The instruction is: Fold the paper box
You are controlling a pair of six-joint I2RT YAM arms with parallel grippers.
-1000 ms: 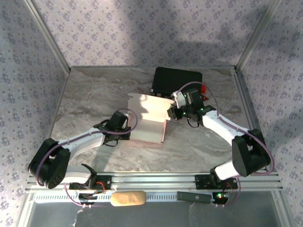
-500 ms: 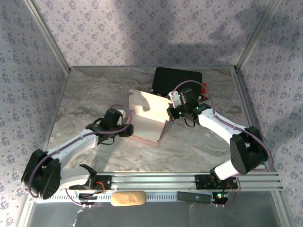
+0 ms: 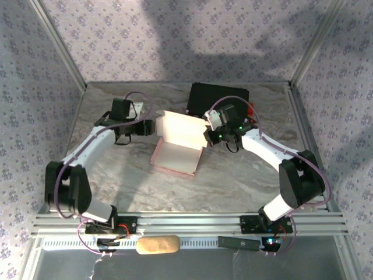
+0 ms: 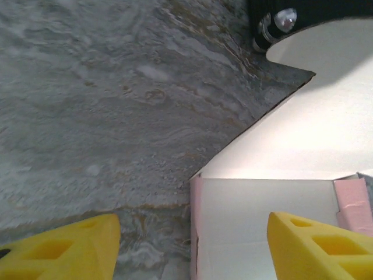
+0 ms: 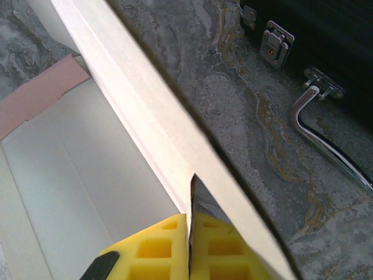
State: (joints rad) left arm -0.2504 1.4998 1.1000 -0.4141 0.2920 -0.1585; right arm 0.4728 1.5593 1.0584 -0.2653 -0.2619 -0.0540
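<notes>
Overhead view. The paper box [image 3: 176, 146] lies near the middle of the marbled table [image 3: 111, 175], just in front of the black case [image 3: 218, 99], between the two arms. It is partly folded: a shallow open tray sits flat on the table on the near side, and a broad panel rises from the tray's far edge, tilted up toward the case. The card is pink outside and pale whitish inside. The left gripper [image 3: 150, 126] is just beside the box's far left corner; the right gripper [image 3: 208, 135] meets the raised panel at its right end.

Left wrist view. The yellow fingertips [image 4: 64, 254] of the left gripper [image 4: 192, 256] stand wide apart and clasp nothing. A corner of the paper box [image 4: 274, 216] lies between them: a whitish inner floor, a thin pink wall along its left edge and a small pink tab at the right. Beyond it a large pale flap with a rounded upper edge reaches to the black case [image 4: 326, 9].

Right wrist view. The right gripper [image 5: 189, 245] is clamped on the raised panel of the paper box [image 5: 76, 169], with both yellow pads pressed together at a cut slit in the card edge. The panel edge runs diagonally from upper left to lower right. A pink tab shows at the left above the whitish tray floor. On the right, the case [image 5: 332, 35] shows a metal latch [image 5: 274, 44] and a handle [image 5: 329, 149].
</notes>
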